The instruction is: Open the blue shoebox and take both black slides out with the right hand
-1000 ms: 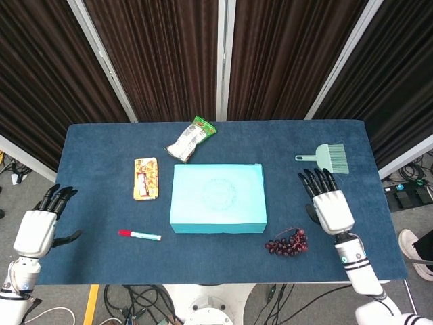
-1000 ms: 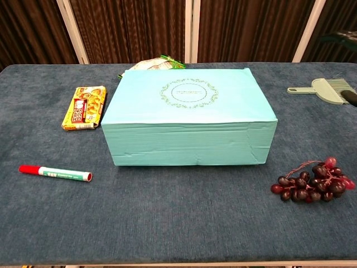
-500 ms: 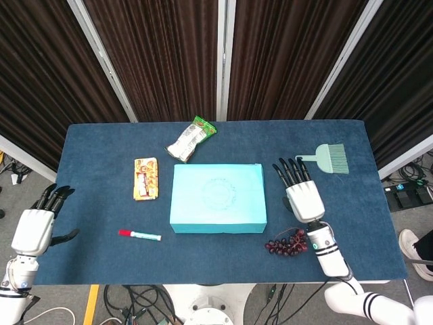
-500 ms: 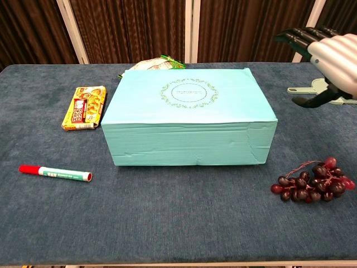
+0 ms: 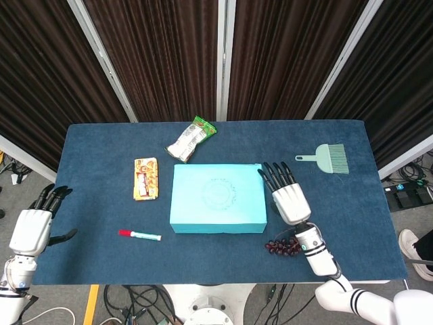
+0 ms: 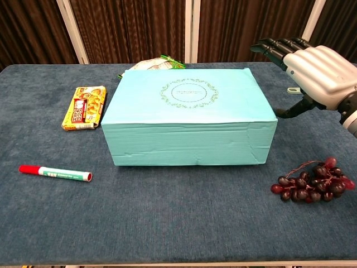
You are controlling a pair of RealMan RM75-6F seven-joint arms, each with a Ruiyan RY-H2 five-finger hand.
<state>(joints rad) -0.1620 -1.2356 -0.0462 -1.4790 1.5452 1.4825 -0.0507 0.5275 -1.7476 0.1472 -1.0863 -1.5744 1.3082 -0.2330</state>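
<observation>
Shoebox squarely mid-table, lid on, slides unseen inside. Right hand just beside the box's right end, fingers spread and straight, holding nothing; thumb low by the right wall, whether touching it or not cannot be told from either view. Left hand well apart at the table's left edge, likewise spread and empty. Probably light, thin card, to judge by the creased and slightly buckled front wall in the chest view (so likely to dent under a hard squeeze, and to slide on the cloth rather than stay put when the lid is pulled). Smooth top, little for fingertips to catch on; better to hook under the lid's lower rim at the right end or the front right corner and lift upward, not to press down on the panel. Seam between lid and base not plain in either view, so best found by feel along that rim. Close by: grapes in front of the right hand, brush behind it, marker, snack bar and wrapped packet on the far side.
</observation>
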